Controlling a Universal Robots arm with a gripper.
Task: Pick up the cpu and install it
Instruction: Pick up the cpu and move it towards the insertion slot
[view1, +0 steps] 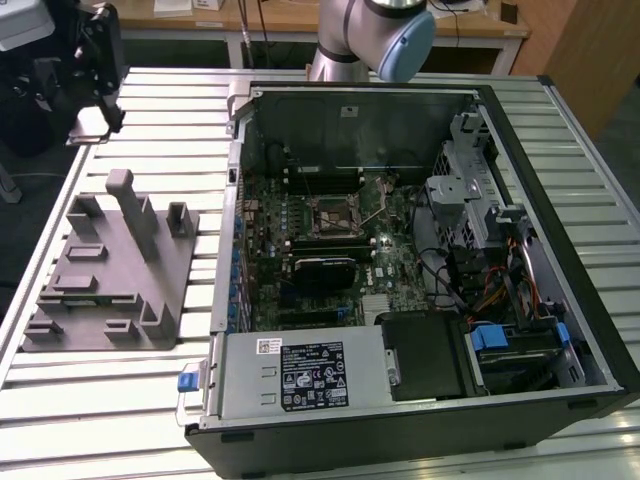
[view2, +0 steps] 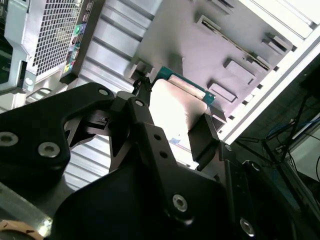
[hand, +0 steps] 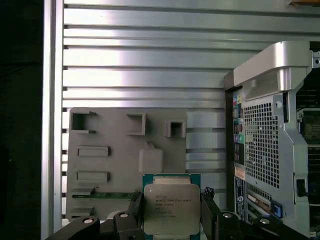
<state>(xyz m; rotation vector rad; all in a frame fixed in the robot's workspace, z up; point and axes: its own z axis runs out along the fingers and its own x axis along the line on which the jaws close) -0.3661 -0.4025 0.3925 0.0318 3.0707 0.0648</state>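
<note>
gripper (hand: 171, 201) is clamped on the cpu (hand: 171, 212), with fingers (hand: 136, 205) pressing two opposite edges, so it's narrow and loaded. in both wrist views the chip sits flat between them. its pale metal top faces the first wrist camera and a green rim shows round it. it's off the grey fixture (hand: 115, 160), hanging above it over the slatted table (hand: 150, 65). the relation i care about: the socket (view1: 335, 213) sits on the motherboard inside the open case (view1: 400, 130), and the case lies beside the fixture, toward the exterior view's right. so the chip is well apart from the socket, with the case's rear wall (hand: 265, 125) between them. the chip is near square, so no real long axis. i can't tell its corner orientation against the socket. i'd judge the pick done and the install not yet.
</note>
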